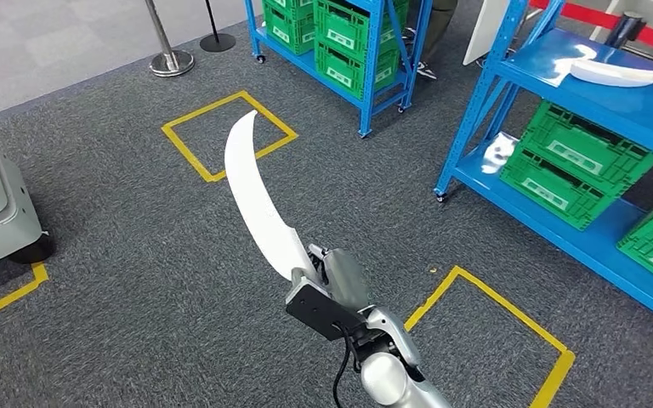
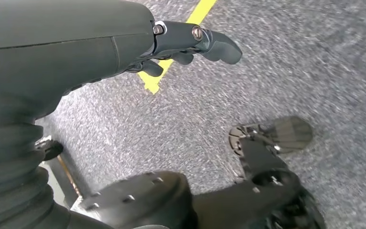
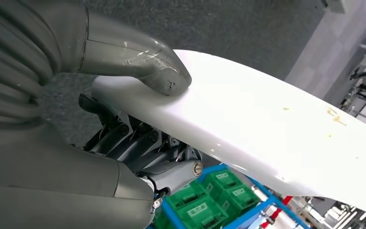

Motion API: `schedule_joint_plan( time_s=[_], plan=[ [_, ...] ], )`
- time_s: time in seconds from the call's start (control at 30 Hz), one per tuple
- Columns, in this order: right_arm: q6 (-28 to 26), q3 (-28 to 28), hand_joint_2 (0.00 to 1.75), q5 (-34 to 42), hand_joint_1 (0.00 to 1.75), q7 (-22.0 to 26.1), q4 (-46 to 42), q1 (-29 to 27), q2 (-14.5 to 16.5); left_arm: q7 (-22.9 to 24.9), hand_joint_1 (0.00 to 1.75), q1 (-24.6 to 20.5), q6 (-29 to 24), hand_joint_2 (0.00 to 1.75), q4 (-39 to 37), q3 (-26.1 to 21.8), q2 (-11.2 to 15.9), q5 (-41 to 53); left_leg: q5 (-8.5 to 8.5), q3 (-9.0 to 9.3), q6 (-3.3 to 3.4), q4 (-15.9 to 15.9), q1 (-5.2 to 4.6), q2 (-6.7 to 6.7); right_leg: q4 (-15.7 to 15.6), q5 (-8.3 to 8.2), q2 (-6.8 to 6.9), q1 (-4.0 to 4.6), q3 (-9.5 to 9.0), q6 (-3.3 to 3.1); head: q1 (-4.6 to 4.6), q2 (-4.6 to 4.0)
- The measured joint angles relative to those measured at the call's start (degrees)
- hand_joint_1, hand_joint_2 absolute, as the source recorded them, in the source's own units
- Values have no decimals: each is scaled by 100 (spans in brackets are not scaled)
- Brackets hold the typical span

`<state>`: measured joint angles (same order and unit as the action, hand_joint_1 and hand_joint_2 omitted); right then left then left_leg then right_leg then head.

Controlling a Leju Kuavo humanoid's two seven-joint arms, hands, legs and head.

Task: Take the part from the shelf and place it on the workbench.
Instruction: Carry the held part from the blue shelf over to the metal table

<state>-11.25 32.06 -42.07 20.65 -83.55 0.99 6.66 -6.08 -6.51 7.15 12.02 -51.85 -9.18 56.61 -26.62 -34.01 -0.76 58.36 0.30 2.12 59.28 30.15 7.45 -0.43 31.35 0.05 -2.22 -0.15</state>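
The part (image 1: 258, 200) was a long, thin, white curved piece, glossy and tapering to a point like a blade. It was held by its broad end in the right hand (image 1: 333, 280), its tip raised forward over the grey carpet.

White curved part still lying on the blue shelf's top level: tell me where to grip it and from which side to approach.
Grip the white curved part at its broad end, probably from the open aisle side of the blue shelf. It lies flat, tapering to a thin tip. The right hand holds a similar white blade by its wide end, thumb on top.
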Motion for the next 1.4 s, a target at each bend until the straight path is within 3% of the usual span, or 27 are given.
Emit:
schedule_joint_plan(
  time_s=[0.03,0.1,0.17,0.2,0.23,0.27,0.33,0.4,0.47,0.5,0.57,0.63,0.7,0.73,0.77,0.83,0.9,0.93,1.0,1.07,1.13,1.2,1.23,1.27,1.33,1.4],
  plan=[
    [-15,-1,175,0,162,-3,2,8,1,-6,0,3,-1,175,1,-2,3,1,16,2,37,-15,10,-72,122,90,-129,-19,41,28,-4,0],
    [-47,-5,175,0,162,-10,6,6,-8,-26,0,-23,-1,175,1,-3,3,2,39,1,89,-26,22,-216,738,425,-513,-42,315,61,-19,0],
    [-70,-13,175,-1,162,-24,19,-19,-22,-48,0,-57,-1,175,0,-4,-1,4,44,-22,111,-12,16,-385,1470,701,-694,-35,692,63,-27,0],
    [-80,-17,175,-1,162,-31,26,-33,-28,-54,0,-63,-1,175,0,-4,-4,7,44,-31,114,0,13,-475,1614,692,-725,-29,786,55,-27,0],
    [-92,-19,175,-2,162,-36,31,-42,-29,-54,0,-64,-1,175,0,-4,-4,10,44,-35,112,15,12,-561,1527,574,-741,-25,769,44,-27,0],
    [-110,-19,175,-5,162,-43,32,-47,-29,-44,0,-66,-1,175,0,-4,-5,16,41,-37,107,34,13,-647,1216,366,-778,-28,638,29,-28,0],
    [-147,-19,175,-16,162,-59,32,-54,-28,-19,0,-74,0,175,0,-4,-13,26,36,-54,68,69,14,-802,439,31,-1027,-40,291,13,-27,0],
    [-175,-20,175,-32,162,-79,31,-72,-26,1,0,-83,0,175,-1,-4,-20,28,53,-89,-14,75,19,-931,84,-69,-1225,-38,140,-10,-33,0],
    [-189,-21,175,-48,162,-98,28,-90,-18,5,0,-71,0,175,-2,-4,-22,21,90,-128,-103,42,30,-1045,68,-94,-1153,-23,140,-75,-40,0],
    [-190,-22,175,-53,162,-106,28,-93,-10,3,0,-58,0,175,-2,-4,-21,16,88,-147,-131,51,32,-1000,45,-110,-1082,-22,128,-117,-39,0],
    [-191,-25,175,-61,162,-108,28,-95,19,-7,0,-49,0,175,-3,-4,-18,5,-77,-284,-170,300,15,-678,-5,-135,-923,-23,101,-200,-20,0],
    [-187,-29,175,-68,162,-106,31,-106,34,-21,0,-61,1,175,-4,-4,-23,-2,-437,-582,-197,944,6,-337,-17,-130,-747,-1,96,-244,-1,0],
    [-172,-32,175,-79,162,-98,44,-115,33,-43,0,-63,1,175,-4,-4,-30,-11,-653,-821,-217,1498,15,-261,-13,-121,-556,16,101,-259,-1,0],
    [-164,-33,175,-86,162,-94,51,-116,33,-53,0,-57,1,175,-4,-4,-33,-17,-615,-806,-217,1514,16,-246,-11,-115,-465,20,101,-260,-1,0],
    [-160,-33,175,-93,162,-91,57,-112,34,-64,0,-52,0,175,-4,-4,-33,-23,-488,-682,-210,1320,14,-217,-8,-109,-382,23,99,-256,-1,0],
    [-158,-34,175,-101,162,-89,59,-97,37,-73,0,-58,0,175,-2,-5,-33,-29,-185,-247,-159,571,-14,28,1,-83,-236,42,79,-226,0,0],
    [-157,-36,175,-103,162,-86,60,-84,39,-76,0,-77,0,175,0,-6,-38,-32,-49,19,-80,96,-56,232,7,-59,-121,66,54,-172,-8,0],
    [-153,-36,175,-104,162,-86,60,-80,44,-74,0,-81,-1,175,0,-6,-39,-33,-49,26,-44,49,-75,235,4,-52,-64,73,42,-144,-11,0],
    [-145,-38,175,-106,162,-93,60,-69,67,-66,0,-65,0,175,-1,-6,-41,-36,-19,21,16,16,-61,95,1,-29,1,60,16,-79,-15,0],
    [-133,-39,175,-113,162,-97,59,-52,86,-60,0,-54,0,175,-1,-8,-44,-45,18,45,83,-27,-25,-47,221,135,-272,38,88,-9,-21,0],
    [-112,-41,175,-120,162,-106,64,-47,84,-65,0,-61,-1,175,0,-10,-51,-63,43,39,130,-34,-11,-203,890,471,-638,12,402,28,-34,0],
    [-89,-44,175,-121,162,-120,84,-55,78,-68,0,-52,0,175,-1,-17,-56,-75,47,17,146,-17,-14,-376,1523,663,-729,1,744,38,-42,0],
    [-82,-45,175,-121,162,-121,97,-56,76,-66,0,-38,0,175,-2,-21,-56,-77,47,10,147,-4,-14,-466,1570,598,-738,-4,795,39,-42,0],
    [-76,-45,175,-121,162,-121,108,-56,75,-63,0,-23,1,175,-3,-25,-56,-77,45,6,142,13,-11,-557,1380,431,-751,-13,729,35,-42,0],
    [-73,-45,175,-121,162,-119,120,-48,75,-60,0,-5,0,175,-3,-28,-56,-77,39,-3,111,47,0,-729,629,50,-904,-39,394,29,-40,0],
    [-69,-45,175,-122,162,-110,130,-38,77,-60,0,-7,-1,175,-3,-28,-55,-77,40,-37,39,74,7,-865,132,-100,-1107,-40,181,17,-46,0]
  ],
)
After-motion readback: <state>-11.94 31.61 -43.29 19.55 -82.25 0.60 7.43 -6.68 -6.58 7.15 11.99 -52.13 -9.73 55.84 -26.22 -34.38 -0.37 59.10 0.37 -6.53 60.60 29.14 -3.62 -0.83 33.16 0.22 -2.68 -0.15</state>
